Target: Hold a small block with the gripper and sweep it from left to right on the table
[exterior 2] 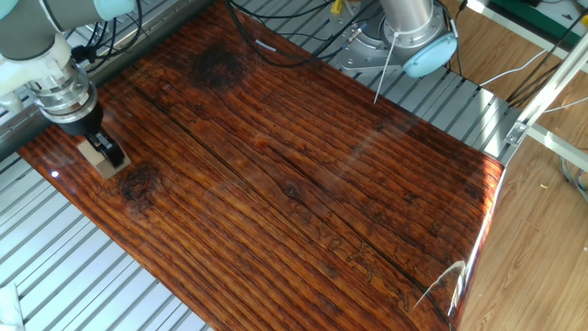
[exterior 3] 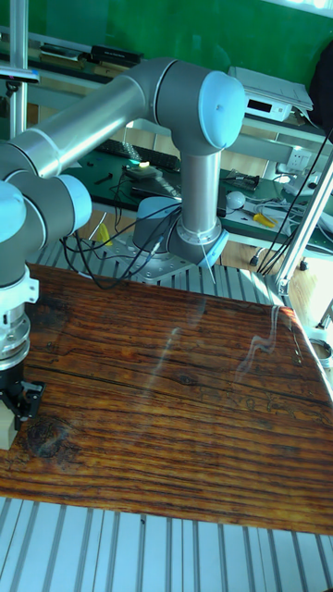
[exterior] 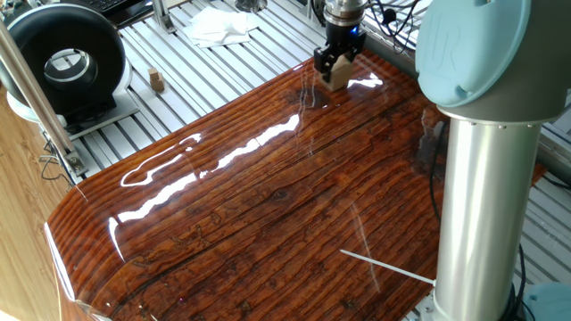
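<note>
The small block [exterior: 338,76] is a light-tan cube resting on the table [exterior: 268,205] near its far corner, with my black gripper [exterior: 334,65] shut on it from above. From the other fixed view the block [exterior 2: 101,157] sits at the left end of the table [exterior 2: 303,165], held by the gripper [exterior 2: 98,147] under the silver wrist. In the tall fixed view the gripper [exterior 3: 13,405] and the block [exterior 3: 6,427] are at the far left edge of the table [exterior 3: 166,416], partly cut off by the frame.
A black round device [exterior: 67,62], a tiny brown wooden piece [exterior: 157,80] and a white cloth [exterior: 219,25] lie on the slatted aluminium surface [exterior: 223,67] beyond the table. The arm's thick column [exterior: 482,205] stands at the right; its base [exterior 2: 404,37] is behind the table.
</note>
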